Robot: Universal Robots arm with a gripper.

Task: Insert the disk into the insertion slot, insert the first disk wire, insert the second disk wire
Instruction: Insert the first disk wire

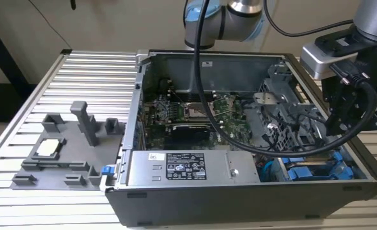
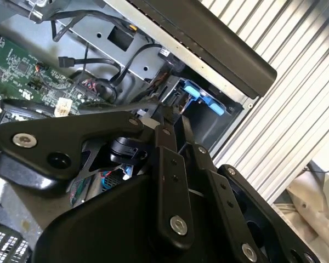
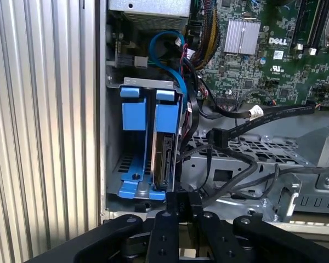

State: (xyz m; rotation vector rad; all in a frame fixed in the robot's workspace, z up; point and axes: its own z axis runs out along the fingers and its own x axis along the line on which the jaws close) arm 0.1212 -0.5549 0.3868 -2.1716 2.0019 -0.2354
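Pressed black gripper [image 3: 179,194] fingers [image 3: 170,200] together beside the blue-framed silver-beige hard drive [image 3: 163,159], seemingly gripping a black disk wire by the narrow grey bay [image 3: 148,82].

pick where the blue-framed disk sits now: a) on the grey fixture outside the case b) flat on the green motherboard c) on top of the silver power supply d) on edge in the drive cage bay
d: in the first wrist view the disk stands on edge inside the insertion slot, close to the tool.
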